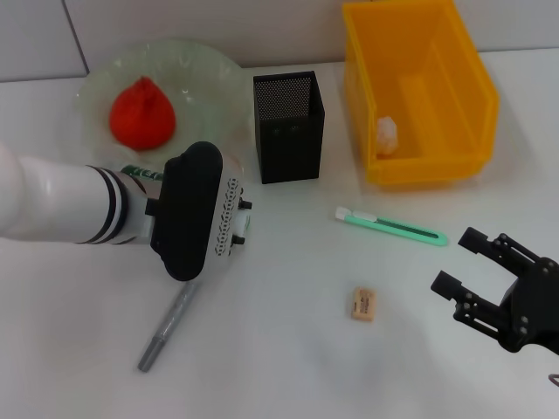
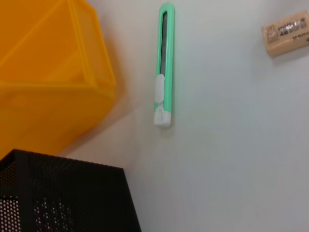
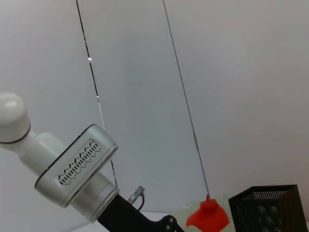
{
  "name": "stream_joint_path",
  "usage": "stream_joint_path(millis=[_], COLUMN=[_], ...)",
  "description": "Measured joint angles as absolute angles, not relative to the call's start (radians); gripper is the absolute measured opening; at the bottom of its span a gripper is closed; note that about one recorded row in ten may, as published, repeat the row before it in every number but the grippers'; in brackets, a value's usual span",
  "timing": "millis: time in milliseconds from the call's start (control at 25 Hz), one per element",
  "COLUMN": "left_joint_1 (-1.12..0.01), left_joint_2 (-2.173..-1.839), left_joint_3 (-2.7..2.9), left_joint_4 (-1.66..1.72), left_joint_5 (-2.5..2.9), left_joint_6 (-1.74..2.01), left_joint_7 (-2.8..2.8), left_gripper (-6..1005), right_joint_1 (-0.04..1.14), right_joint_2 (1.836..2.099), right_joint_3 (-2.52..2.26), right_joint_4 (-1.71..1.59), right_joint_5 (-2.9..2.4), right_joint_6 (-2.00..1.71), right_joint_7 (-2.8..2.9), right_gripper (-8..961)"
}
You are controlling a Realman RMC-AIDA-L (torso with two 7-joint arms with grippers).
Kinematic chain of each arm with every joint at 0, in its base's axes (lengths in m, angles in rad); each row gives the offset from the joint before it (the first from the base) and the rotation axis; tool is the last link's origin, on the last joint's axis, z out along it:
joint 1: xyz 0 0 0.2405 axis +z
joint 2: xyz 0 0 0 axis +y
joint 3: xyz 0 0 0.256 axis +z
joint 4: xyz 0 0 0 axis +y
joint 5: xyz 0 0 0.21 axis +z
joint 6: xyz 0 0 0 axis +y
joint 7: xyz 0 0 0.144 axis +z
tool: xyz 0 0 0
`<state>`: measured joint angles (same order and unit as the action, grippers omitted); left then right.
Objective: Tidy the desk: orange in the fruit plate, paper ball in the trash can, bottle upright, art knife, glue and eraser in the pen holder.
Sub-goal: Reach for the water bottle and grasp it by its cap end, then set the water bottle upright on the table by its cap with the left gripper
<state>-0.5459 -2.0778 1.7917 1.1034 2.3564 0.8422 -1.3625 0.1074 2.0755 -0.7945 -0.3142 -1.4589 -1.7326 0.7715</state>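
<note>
The orange (image 1: pixel 141 113) (image 3: pixel 207 218) lies in the pale green fruit plate (image 1: pixel 201 65). A white paper ball (image 1: pixel 387 133) sits inside the yellow trash can (image 1: pixel 437 166) (image 2: pixel 43 92). The black mesh pen holder (image 1: pixel 288 127) (image 2: pixel 63 193) (image 3: pixel 265 208) stands between them. On the table lie the mint-green art knife (image 1: pixel 390 227) (image 2: pixel 165 63), the tan eraser (image 1: pixel 362 304) (image 2: pixel 286 33) and the grey glue (image 1: pixel 166 327). My left gripper (image 1: pixel 194 209) hangs over the table's left part. It hides most of the bottle (image 1: pixel 140 172); only a green sliver shows. My right gripper (image 1: pixel 458 260) is open, right of the eraser.
The left forearm (image 1: pixel 61 205) crosses the table's left side in front of the fruit plate. A white wall backs the table. The glue lies just in front of the left wrist.
</note>
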Motion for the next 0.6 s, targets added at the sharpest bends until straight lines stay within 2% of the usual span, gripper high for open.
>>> stream_joint_path(millis=[280,600], left_joint_1=[-0.540,-0.483], left_joint_2=[-2.075,-2.070], left_joint_3=[1.724,1.511], left_joint_4=[1.194,1.320], left_joint_5=[2.338,2.197], left_joint_6=[0.978,1.205], left_joint_7=[-1.432,-1.452], left_gripper=[436,436], right_joint_1=[0.103,0.106], right_joint_2=[2.075,2.075], right_joint_3=[-0.789,-0.791], right_joint_4=[-0.313,-0.316], right_joint_5=[-1.459,-1.459], right_joint_6=[-1.737,-1.739], right_joint_7=[0.772,0.773], right_gripper=[760,760])
